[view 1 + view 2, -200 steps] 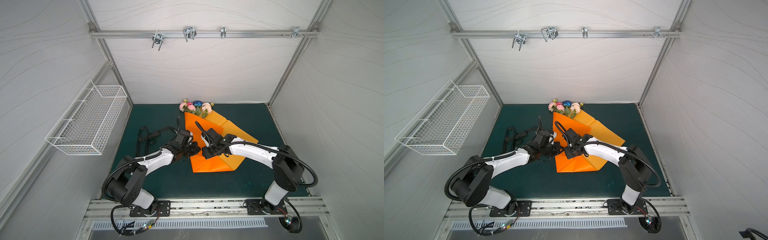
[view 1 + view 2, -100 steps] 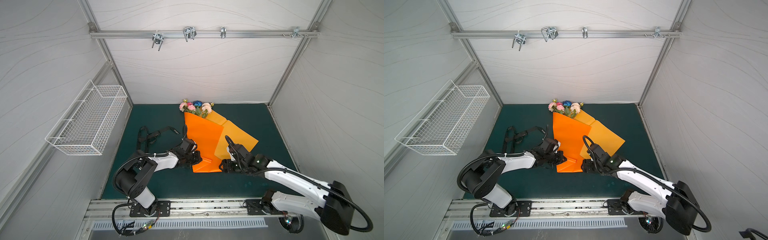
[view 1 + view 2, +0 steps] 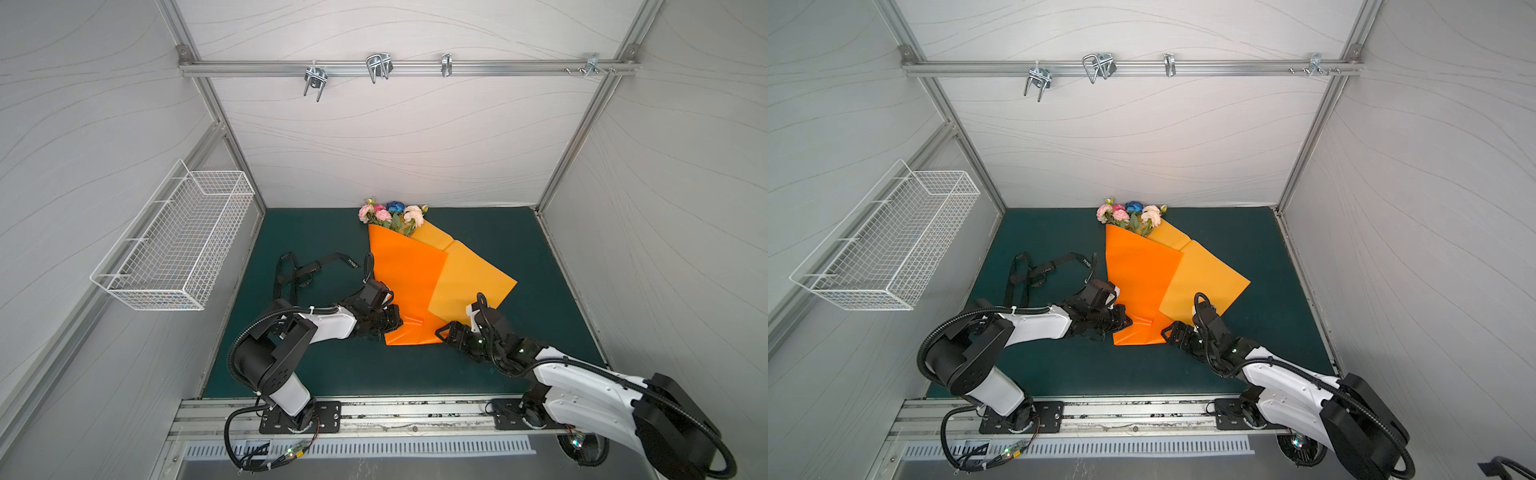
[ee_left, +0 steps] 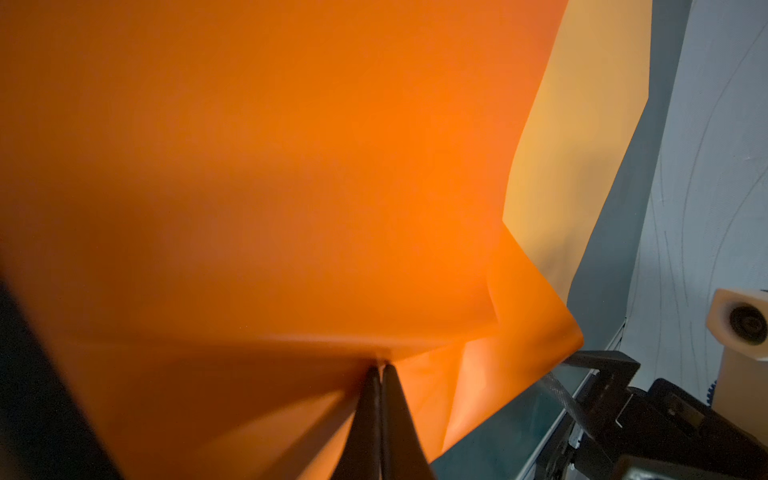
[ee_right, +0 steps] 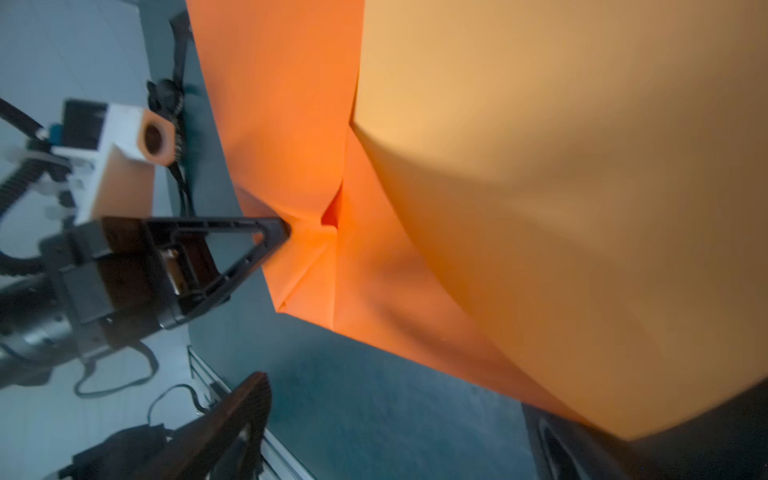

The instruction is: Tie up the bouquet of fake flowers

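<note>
Right gripper (image 3: 444, 333) has backed off the orange paper sheet (image 3: 407, 274), jaws now wide and empty.
The bouquet of fake flowers (image 3: 390, 215) lies at the green mat's (image 3: 332, 365) far edge, wrapped in that sheet; the left gripper (image 3: 399, 322) pinches its near fold.

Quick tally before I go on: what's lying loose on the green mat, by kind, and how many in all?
bouquet of fake flowers: 1
orange paper sheet: 1
black ribbon: 1
Total: 3
</note>
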`<state>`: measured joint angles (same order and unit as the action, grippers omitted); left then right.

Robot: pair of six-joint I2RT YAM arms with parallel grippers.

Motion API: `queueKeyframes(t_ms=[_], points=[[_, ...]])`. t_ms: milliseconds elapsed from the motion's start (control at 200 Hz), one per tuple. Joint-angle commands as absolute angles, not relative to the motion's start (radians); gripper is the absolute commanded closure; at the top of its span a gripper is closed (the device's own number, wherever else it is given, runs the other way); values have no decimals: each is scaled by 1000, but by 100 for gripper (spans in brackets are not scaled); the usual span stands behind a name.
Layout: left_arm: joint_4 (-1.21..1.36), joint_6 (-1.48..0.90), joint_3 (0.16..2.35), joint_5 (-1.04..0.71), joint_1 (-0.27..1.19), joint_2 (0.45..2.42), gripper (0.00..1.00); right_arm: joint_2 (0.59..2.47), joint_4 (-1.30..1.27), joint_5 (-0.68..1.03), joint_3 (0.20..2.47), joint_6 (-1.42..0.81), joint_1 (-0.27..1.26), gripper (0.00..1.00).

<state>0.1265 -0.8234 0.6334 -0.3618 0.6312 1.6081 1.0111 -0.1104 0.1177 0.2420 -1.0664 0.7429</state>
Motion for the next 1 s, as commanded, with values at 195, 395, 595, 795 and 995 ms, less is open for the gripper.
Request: queueKeyframes(t_ms=[195,395,595,795,995], points=[[146,-826,654,-362,636,1627,100,1113,-419,17,160,-954,601,1],[138,-822,660,-363,635,1620,100,1150,-551,85,141,-852,490,1],[124,-816,666,-364,636,1620,100,1177,-503,154,219,-735,372,5],[115,-809,665,-368,636,1627,100,1352,-456,181,367,-640,324,23],[107,-806,666,-377,636,1621,91,1489,-446,190,482,-604,313,37]])
